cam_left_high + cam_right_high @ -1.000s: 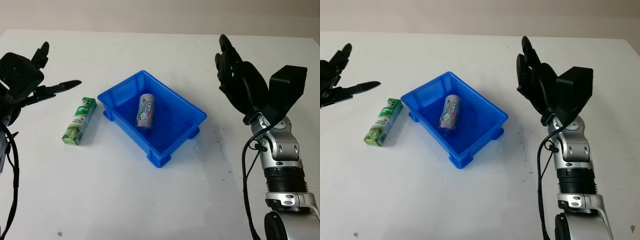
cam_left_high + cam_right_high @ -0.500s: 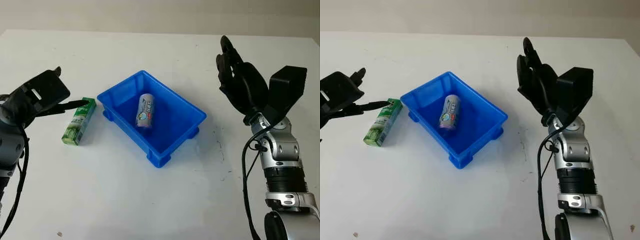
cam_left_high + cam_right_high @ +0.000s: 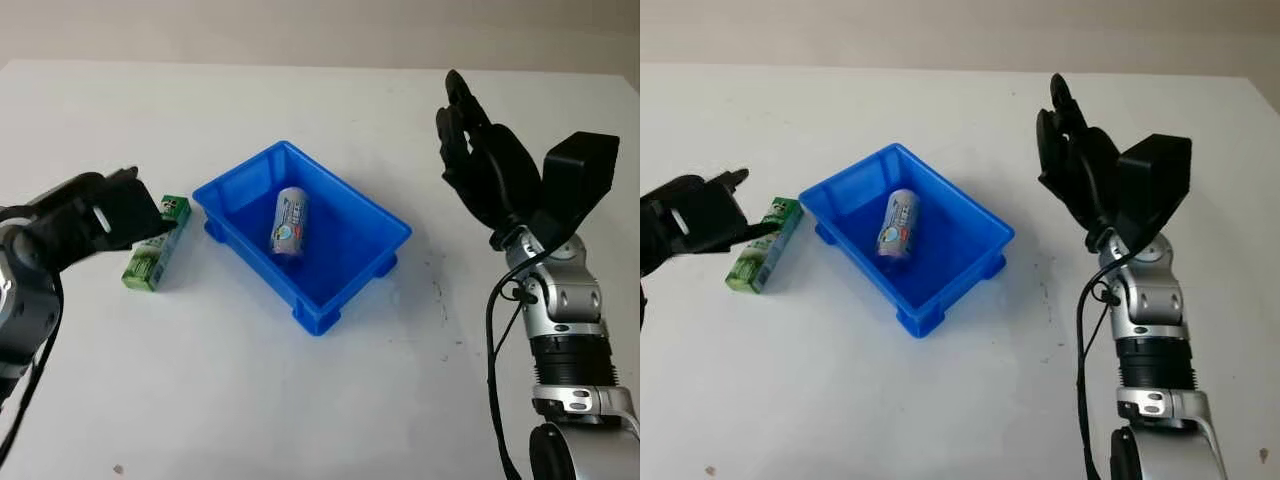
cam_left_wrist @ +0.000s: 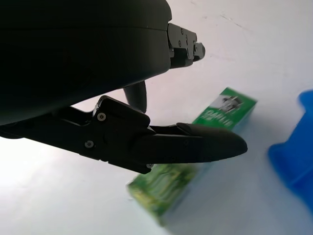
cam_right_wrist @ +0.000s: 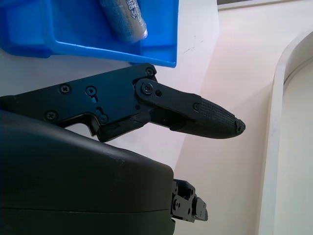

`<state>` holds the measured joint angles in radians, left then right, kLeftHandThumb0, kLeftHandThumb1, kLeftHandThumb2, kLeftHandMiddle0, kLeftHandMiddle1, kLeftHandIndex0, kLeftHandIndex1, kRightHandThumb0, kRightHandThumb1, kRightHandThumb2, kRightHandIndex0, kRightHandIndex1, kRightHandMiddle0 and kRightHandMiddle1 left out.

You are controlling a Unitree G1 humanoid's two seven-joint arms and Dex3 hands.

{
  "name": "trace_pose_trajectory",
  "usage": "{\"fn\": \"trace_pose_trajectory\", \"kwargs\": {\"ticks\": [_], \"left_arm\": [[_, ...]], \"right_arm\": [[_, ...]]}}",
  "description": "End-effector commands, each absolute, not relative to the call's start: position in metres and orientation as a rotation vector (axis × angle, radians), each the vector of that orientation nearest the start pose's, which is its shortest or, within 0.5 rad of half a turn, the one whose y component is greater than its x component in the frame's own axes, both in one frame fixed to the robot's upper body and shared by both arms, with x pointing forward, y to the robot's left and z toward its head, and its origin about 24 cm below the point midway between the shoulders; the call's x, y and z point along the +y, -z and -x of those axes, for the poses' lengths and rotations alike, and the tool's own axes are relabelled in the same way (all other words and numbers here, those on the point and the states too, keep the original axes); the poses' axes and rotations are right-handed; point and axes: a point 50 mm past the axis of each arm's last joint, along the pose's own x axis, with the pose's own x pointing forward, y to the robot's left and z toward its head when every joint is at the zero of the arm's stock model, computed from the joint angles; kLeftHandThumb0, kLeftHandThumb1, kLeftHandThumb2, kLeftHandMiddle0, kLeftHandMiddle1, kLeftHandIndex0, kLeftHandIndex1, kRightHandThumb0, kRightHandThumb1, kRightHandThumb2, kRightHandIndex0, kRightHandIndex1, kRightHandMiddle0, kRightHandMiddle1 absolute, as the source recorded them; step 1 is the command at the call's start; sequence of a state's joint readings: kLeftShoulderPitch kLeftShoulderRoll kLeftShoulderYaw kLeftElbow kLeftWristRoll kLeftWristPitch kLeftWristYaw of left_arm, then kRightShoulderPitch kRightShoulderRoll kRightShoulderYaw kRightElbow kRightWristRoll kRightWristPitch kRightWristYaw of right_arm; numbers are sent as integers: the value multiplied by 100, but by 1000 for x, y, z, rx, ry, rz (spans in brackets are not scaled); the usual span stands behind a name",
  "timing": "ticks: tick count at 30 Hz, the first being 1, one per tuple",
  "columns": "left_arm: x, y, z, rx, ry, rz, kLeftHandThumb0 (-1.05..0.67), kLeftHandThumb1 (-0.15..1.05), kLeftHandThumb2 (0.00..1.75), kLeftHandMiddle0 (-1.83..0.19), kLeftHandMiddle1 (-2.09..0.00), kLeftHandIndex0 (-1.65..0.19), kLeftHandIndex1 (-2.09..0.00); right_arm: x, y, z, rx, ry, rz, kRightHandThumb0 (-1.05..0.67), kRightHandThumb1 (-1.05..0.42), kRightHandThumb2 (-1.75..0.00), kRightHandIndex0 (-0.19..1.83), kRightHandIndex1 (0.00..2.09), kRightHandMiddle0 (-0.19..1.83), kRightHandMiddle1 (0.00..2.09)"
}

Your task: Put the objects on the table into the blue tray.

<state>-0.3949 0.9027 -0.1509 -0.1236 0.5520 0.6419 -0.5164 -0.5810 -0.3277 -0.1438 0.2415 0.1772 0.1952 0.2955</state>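
Nearby, blue tray (image 3: 385, 218), can (image 3: 290, 222) inside

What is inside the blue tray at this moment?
One pale can lies on its side on the floor of the blue tray. The green box is outside on the table, partly covered by the left hand; right hand is raised, open.

Both hands — left hand (image 3: 105, 215) and right hand (image 3: 490, 170) — are matte black, screw-studded shells with textured fingertips (image 5: 220, 120); the right forearm (image 3: 565, 345) is ribbed silver metal, black cable (image 3: 492, 370) looping alongside.
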Motion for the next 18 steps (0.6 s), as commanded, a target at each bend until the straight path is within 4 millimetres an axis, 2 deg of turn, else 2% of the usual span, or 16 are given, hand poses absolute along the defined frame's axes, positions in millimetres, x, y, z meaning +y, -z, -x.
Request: {"fn": "trace_pose_trajectory", "kwargs": {"ticks": [1, 6, 8, 10, 11, 12, 14, 15, 17, 18], "left_arm": [[274, -179, -294, 384, -23, -1354, -90, 105, 50, -1, -209, -12, -11], [269, -176, -293, 378, -23, -1465, -91, 105, 50, -19, -209, -17, -15], [266, -174, -292, 356, -24, -1506, -90, 105, 50, -36, -209, -23, -21], [264, -172, -292, 343, -24, -1546, -89, 105, 50, -54, -209, -23, -26], [263, -171, -291, 343, -21, -1560, -89, 105, 51, -66, -209, -20, -37], [263, -170, -291, 350, -20, -1565, -88, 105, 51, -70, -209, -9, -61], [261, -169, -291, 362, -24, -1560, -88, 105, 51, -64, -209, 9, -93], [260, -169, -291, 365, -25, -1551, -88, 105, 52, -51, -209, 14, -110], [258, -168, -291, 361, -17, -1535, -88, 105, 52, -41, -209, 18, -131], [258, -168, -291, 359, -12, -1531, -87, 105, 53, -40, -209, 19, -161]], "right_arm": [[-201, -163, -349, -174, -216, 103, -68, -105, -71, -19, 0, -19, 0], [-201, -163, -349, -178, -219, 94, -67, -105, -71, -19, 0, -19, 0], [-201, -163, -349, -181, -214, 93, -67, -105, -70, -19, 0, -19, 0], [-201, -164, -349, -183, -212, 91, -67, -105, -70, -19, 0, -19, 0], [-201, -164, -349, -183, -212, 90, -67, -105, -70, -19, 0, -19, 0], [-201, -164, -349, -184, -211, 86, -67, -105, -70, -19, 0, -19, 0], [-202, -164, -349, -185, -206, 81, -67, -105, -70, -19, 0, -19, 0], [-202, -164, -349, -186, -205, 81, -67, -105, -69, -19, 0, -19, 0], [-202, -164, -349, -189, -205, 88, -67, -105, -69, -19, 0, -19, 0], [-202, -164, -349, -190, -206, 90, -67, -105, -69, -19, 0, -19, 0]]}}
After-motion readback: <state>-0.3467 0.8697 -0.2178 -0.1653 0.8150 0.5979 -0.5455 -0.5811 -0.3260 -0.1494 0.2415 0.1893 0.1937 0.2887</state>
